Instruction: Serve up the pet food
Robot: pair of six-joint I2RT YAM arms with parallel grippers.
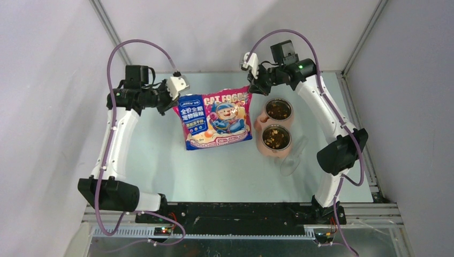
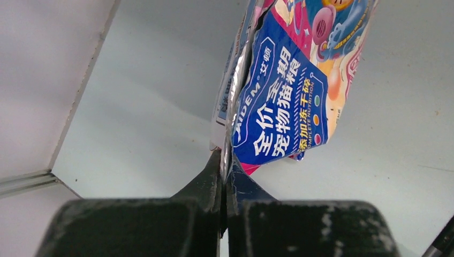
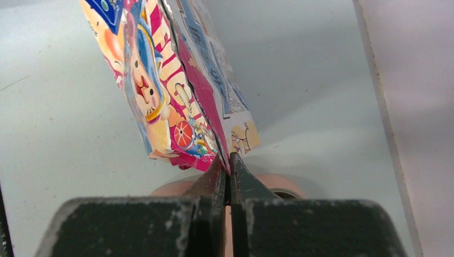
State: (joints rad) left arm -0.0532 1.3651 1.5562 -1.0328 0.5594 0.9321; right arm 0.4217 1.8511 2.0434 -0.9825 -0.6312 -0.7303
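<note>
Your left gripper [image 1: 180,85] and right gripper [image 1: 250,80] are each clamped closed on a top corner of the cartoon-cat bag [image 1: 217,119], which is held between them near the table's [image 1: 160,160] far edge and the back wall. The pet food [image 1: 279,110] is brown kibble in two steel bowls [image 1: 263,138] just right of the bag's edge, with a clear scoop [image 1: 292,159] beside the nearer bowl. Open tabletop lies left of the bag and in front of it, toward the arm bases.
</note>
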